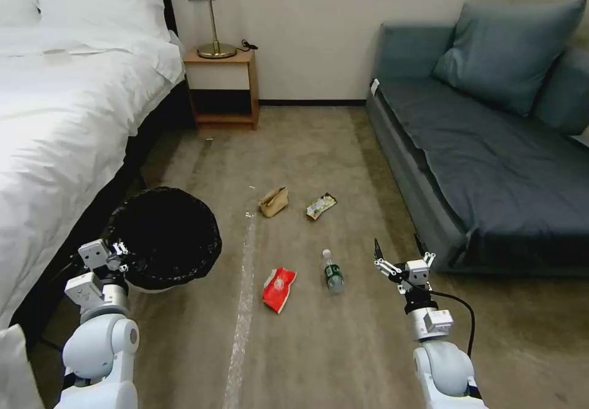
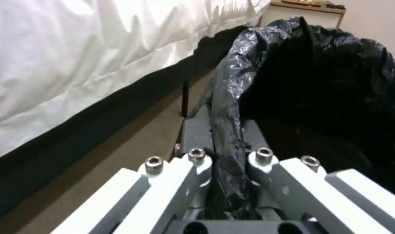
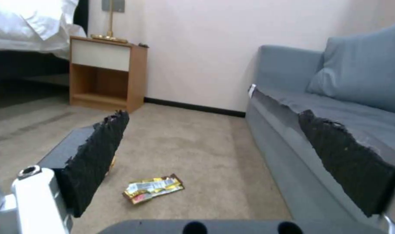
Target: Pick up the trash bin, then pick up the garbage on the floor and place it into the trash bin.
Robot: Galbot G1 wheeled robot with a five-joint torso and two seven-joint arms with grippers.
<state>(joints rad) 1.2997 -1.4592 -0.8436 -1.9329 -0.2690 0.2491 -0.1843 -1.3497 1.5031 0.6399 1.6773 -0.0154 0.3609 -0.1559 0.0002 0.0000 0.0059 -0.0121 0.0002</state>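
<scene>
The trash bin (image 1: 165, 237), white with a black bag liner (image 2: 327, 81) over its rim, hangs at the left beside the bed. My left gripper (image 1: 116, 256) is shut on its near rim; the left wrist view shows the liner pinched between the fingers (image 2: 193, 133). Garbage lies on the carpet: a tan paper bag (image 1: 273, 202), a yellow-and-black wrapper (image 1: 321, 205) (image 3: 153, 189), a clear bottle (image 1: 332, 272) and a red snack packet (image 1: 279, 287). My right gripper (image 1: 402, 254) stands open to the right of the bottle, above the floor, with nothing between its pads (image 3: 95, 156).
A white bed (image 1: 55, 121) runs along the left. A wooden nightstand (image 1: 222, 87) with a brass lamp stands at the back wall. A blue-grey sofa (image 1: 491, 151) fills the right side. Open carpet lies between them, with a pale strip (image 1: 242, 311) running toward me.
</scene>
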